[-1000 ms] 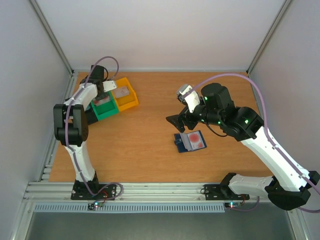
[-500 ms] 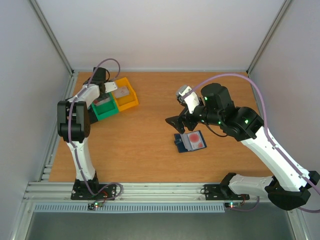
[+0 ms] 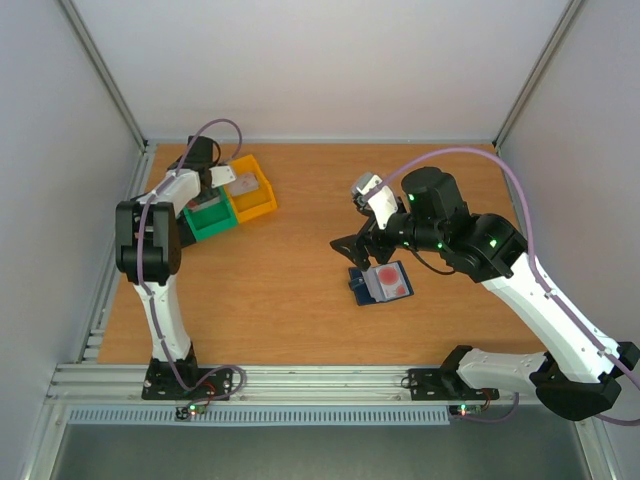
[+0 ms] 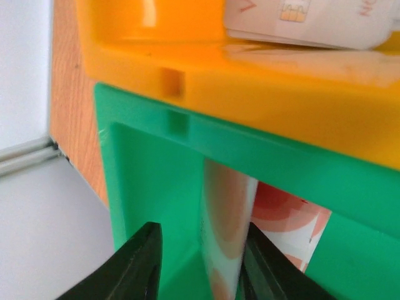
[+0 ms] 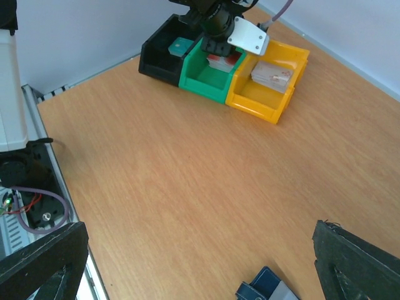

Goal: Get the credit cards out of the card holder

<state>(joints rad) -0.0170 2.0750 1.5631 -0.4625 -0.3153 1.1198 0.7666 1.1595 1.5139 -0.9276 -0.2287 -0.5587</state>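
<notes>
The card holder (image 3: 368, 287) lies open on the table, a pale card with a red disc (image 3: 390, 281) in its pocket; its navy corner (image 5: 265, 289) shows in the right wrist view. My right gripper (image 3: 356, 246) (image 5: 200, 231) hovers high above and left of it, open wide and holding nothing. My left gripper (image 3: 207, 195) (image 4: 203, 230) reaches down into the green bin (image 4: 144, 162). Its jaws are parted around a pale, orange-marked credit card (image 4: 228, 212) standing on edge. The card leans on the right finger (image 4: 265, 262), clear of the left one.
Three bins sit in a row at the back left: black (image 5: 159, 62) with a teal card (image 5: 181, 45), green (image 3: 222, 226) (image 5: 203, 81), and yellow (image 3: 260, 206) (image 5: 265, 103) with a pale chip card (image 4: 312, 19) (image 5: 272, 74). White walls close in the table.
My left gripper has parted its jaws inside the green bin and no longer pinches the card. The right arm and the card holder have stayed put.
</notes>
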